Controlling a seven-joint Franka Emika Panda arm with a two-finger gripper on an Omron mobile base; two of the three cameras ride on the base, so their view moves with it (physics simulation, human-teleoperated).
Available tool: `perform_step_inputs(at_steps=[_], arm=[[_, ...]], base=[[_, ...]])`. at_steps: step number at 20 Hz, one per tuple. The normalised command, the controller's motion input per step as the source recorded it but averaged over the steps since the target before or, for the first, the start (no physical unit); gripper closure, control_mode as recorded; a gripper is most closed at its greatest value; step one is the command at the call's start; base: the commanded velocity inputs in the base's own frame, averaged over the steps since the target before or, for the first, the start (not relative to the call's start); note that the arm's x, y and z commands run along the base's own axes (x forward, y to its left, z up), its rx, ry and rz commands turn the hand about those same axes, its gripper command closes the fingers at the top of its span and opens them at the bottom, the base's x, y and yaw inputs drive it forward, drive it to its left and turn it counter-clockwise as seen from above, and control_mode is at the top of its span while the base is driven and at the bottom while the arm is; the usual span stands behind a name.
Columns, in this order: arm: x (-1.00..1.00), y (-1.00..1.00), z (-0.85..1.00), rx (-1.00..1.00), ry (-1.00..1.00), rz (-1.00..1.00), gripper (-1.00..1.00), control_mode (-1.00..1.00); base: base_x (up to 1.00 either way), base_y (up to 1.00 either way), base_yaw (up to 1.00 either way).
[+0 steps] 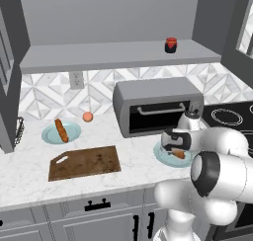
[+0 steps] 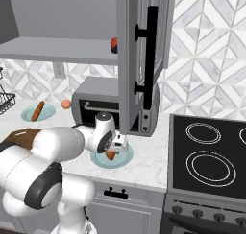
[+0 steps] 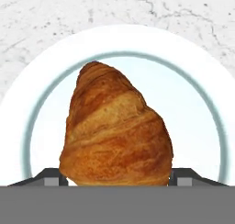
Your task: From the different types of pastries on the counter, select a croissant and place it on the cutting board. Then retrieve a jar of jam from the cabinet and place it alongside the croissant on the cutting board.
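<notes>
A golden-brown croissant lies on a white, blue-rimmed plate on the counter, in front of the toaster oven. My gripper is down over it and open, one finger on each side of the croissant's near end. From the base views, the gripper sits right above the croissant on its plate. The brown cutting board lies bare, further left on the counter. The red jam jar stands on the open cabinet shelf above.
A grey toaster oven stands behind the plate. A second plate holds a long pastry, and a round orange thing lies nearby. An open cabinet door hangs overhead. The stove is to the right.
</notes>
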Motion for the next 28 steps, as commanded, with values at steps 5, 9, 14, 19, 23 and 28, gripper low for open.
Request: perform_step_inputs(at_steps=[5,9,14,19,23,28], arm=[[0.0,0.14,0.66,-0.05,0.0,0.0,1.0,-1.0],[0.0,0.21,0.32,0.0,0.0,0.0,1.0,-1.0],[-0.01,0.27,0.42,0.03,0.0,0.0,1.0,-1.0],[0.0,0.44,0.37,0.04,0.0,0.0,1.0,-1.0],[0.0,0.51,0.08,0.06,0.0,0.0,1.0,-1.0],[0.02,0.7,0.0,0.0,0.0,0.03,1.0,-1.0]], base=[[0.0,0.0,0.0],[0.0,0.0,0.0],[0.0,0.0,0.0],[0.0,0.0,0.0],[0.0,0.0,0.0],[0.0,0.0,0.0]])
